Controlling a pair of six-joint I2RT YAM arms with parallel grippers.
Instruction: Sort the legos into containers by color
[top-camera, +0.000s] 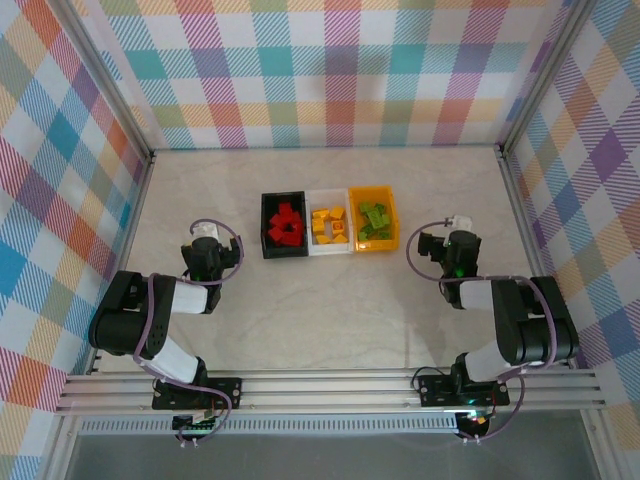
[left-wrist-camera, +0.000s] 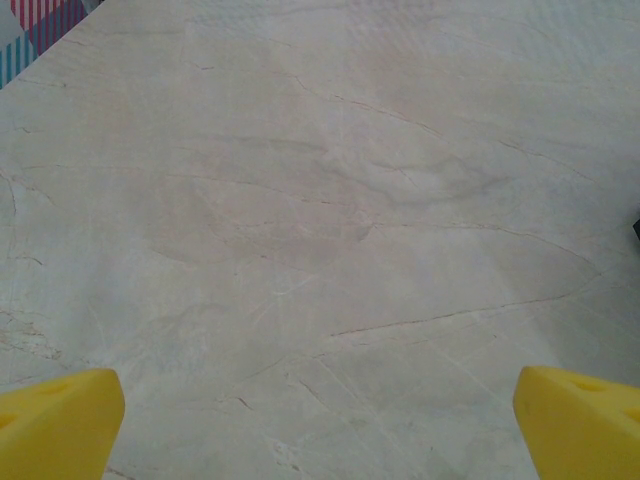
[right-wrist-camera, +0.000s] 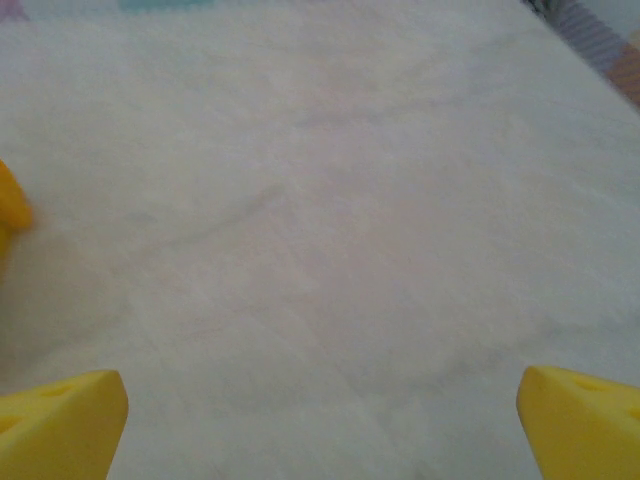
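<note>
From above, you see three bins in a touching row at mid-table: the black bin (top-camera: 266, 226) on the left holds red legos (top-camera: 286, 226), the white bin (top-camera: 329, 250) in the middle holds yellow-orange legos (top-camera: 329, 223), and the orange bin (top-camera: 393, 226) on the right holds lime green legos (top-camera: 373, 221). The left gripper (top-camera: 207, 238) sits near the black bin's left side, and the right gripper (top-camera: 452, 243) sits near the orange bin's right side. Neither touches a bin. The pale marbled table (top-camera: 330, 320) stands inside plaid walls (top-camera: 330, 70).

Your left wrist camera shows the left gripper (left-wrist-camera: 320, 425) with its yellow fingertips (left-wrist-camera: 60, 425) spread wide over veined tabletop (left-wrist-camera: 320, 200), nothing between them.

Your right wrist camera shows the right gripper (right-wrist-camera: 320, 425) equally wide and holding nothing. A blurred yellow-orange shape (right-wrist-camera: 10, 205) sits at the left edge, too soft to name.
</note>
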